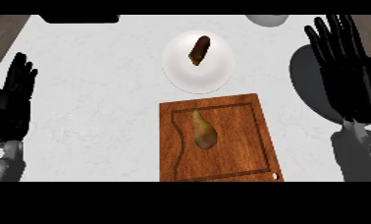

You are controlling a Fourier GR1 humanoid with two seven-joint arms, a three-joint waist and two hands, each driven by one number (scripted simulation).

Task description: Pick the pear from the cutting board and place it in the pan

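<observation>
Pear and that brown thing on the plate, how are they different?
The pear is yellow-green; the brown thing is dark brown. The pear goes from a thin top to a fat bottom; the brown thing is a short stick, even all along. The pear lies on the wooden cutting board; the brown thing lies slanted on the white plate. Both lie flat.

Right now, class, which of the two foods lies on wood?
The yellow-green pear, on the cutting board nearer the robot. The other, a dark brown stick-shaped piece, lies on the white plate beyond it.
</observation>
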